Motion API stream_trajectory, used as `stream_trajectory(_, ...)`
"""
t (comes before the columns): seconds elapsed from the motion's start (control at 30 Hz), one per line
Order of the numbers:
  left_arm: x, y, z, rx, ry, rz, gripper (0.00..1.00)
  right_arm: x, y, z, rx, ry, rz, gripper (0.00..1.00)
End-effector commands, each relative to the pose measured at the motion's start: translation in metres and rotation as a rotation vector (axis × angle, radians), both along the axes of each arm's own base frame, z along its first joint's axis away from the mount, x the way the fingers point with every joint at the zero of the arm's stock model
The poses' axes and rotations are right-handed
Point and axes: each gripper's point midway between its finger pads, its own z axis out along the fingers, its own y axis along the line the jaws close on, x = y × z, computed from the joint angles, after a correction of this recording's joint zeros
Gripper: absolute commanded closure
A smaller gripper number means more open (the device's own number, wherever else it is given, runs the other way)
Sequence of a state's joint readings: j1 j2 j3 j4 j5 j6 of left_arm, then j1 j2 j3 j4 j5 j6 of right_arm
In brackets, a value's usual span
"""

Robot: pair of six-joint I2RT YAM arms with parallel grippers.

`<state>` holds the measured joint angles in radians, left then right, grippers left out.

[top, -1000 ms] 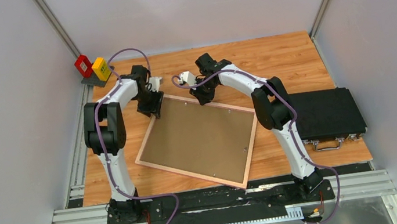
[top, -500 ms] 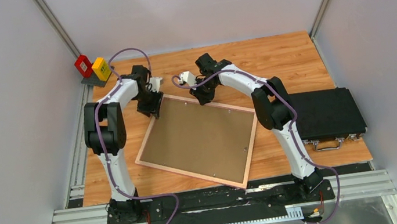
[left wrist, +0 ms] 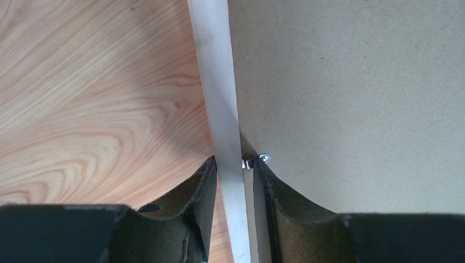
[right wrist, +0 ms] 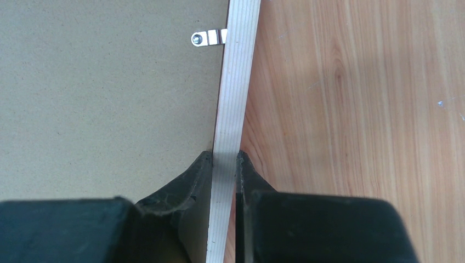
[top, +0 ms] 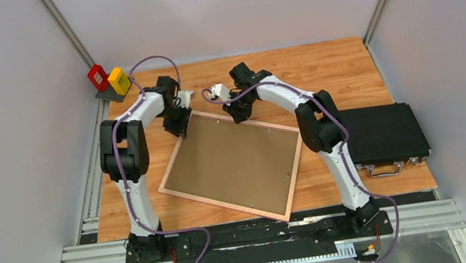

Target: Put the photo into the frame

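Bases of both arms sit at the near edge of the wooden table (top: pixel 338 68). Just beyond them the frame (top: pixel 223 204) lies flat with its light wood back up, turned at an angle so that one corner points at the near edge. A brown backing board (top: pixel 231 163) fills its opening. To the right of the frame, apart from it, a black case (top: pixel 382 132) lies flat by the right arm.

Both arms reach to the far side of the frame. The left gripper (left wrist: pixel 234 164) is at the far-left corner. Its jaws are narrow and straddle the wooden rail. The outer finger (left wrist: pixel 205 181) touches the wood, and the inner one stands over the board against a small metal tab (left wrist: pixel 257 160). The right gripper (right wrist: pixel 224 156) is further along the far edge, its jaws pinched on the rail with both pads touching it. One finger is over the board and the other is over the bare table. A second metal tab (right wrist: pixel 209 38) lies on the board just ahead of it.

In the far-left corner stand a red box (top: pixel 97 77) and a yellow box (top: pixel 118 80), side by side.
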<state>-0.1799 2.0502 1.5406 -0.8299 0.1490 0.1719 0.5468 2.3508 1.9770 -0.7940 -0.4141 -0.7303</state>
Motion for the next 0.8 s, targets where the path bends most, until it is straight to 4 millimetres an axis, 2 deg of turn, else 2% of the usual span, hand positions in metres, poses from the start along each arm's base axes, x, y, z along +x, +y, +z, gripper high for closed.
stream_trajectory(0.0, 0.016, 0.006, 0.003, 0.035, -0.051, -0.032, 0.64, -0.004, -0.001, -0.017, -0.025, -0.002, 0.027, 1.0)
stream_trajectory(0.13, 0.014, 0.005, 0.002, 0.029, -0.046, -0.033, 0.62, -0.004, -0.001, -0.018, -0.026, 0.001, 0.026, 1.0)
stream_trajectory(0.37, 0.012, 0.006, 0.006, 0.029, -0.048, -0.035, 0.49, -0.004, -0.002, -0.02, -0.032, 0.003, 0.025, 1.0)
stream_trajectory(0.57, 0.009, 0.008, 0.016, 0.035, -0.053, -0.038, 0.37, -0.004, -0.001, -0.018, -0.029, 0.0, 0.022, 1.0)
stream_trajectory(0.7, 0.006, 0.01, 0.026, 0.038, -0.067, -0.036, 0.32, -0.003, -0.001, -0.016, -0.028, -0.004, 0.017, 0.99)
stream_trajectory(0.77, 0.004, 0.012, 0.03, 0.035, -0.07, -0.034, 0.31, -0.002, -0.001, -0.015, -0.027, -0.003, 0.014, 0.96)
